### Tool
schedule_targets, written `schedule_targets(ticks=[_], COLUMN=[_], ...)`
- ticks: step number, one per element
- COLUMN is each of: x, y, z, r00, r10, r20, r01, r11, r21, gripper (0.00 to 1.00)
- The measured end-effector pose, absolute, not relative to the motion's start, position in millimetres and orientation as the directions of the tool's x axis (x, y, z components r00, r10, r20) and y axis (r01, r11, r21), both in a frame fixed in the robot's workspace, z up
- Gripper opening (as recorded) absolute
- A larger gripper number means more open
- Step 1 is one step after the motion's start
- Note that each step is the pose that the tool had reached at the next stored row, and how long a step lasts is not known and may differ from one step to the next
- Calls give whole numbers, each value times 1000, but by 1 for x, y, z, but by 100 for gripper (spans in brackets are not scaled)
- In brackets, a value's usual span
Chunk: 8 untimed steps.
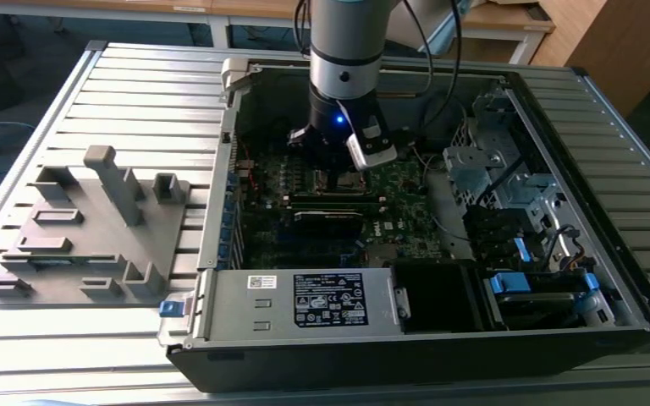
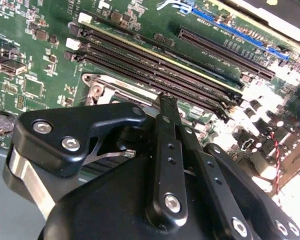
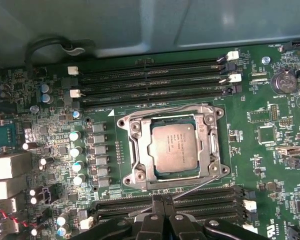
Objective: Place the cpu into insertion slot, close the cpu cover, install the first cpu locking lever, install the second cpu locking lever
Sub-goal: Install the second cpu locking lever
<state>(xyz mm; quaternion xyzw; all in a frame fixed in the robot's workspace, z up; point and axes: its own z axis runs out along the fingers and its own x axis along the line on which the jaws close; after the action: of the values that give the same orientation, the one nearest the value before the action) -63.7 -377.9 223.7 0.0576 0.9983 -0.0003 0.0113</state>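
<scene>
We see the grey holder (image 1: pixel 88 228) at left of the exterior view, then the computer case (image 1: pixel 415 338); in the first wrist view the cpu (image 3: pixel 175 146) sits centre in its slot (image 3: pixel 131 145), cover (image 3: pixel 216 145) down, gripper (image 3: pixel 161 203) clenched empty below

Looks like a robotics lab: open computer case (image 1: pixel 415 254) on slatted metal desk (image 1: pixel 65 355), grey fixture tray (image 1: pixel 88 237) alongside, wooden furniture (image 1: pixel 608 42) behind.

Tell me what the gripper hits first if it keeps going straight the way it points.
Probably a thin metal locking lever just ahead of the gripper, at the edge of the cpu cover over the cpu; depth is unclear.
</scene>
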Motion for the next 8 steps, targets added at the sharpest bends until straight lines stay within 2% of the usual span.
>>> schedule_targets(ticks=[8], x=[-64], y=[-378], z=[221], r00=[-993], r10=[115], r20=[-23], r01=[115], r11=[993], r21=[1], gripper=[11])
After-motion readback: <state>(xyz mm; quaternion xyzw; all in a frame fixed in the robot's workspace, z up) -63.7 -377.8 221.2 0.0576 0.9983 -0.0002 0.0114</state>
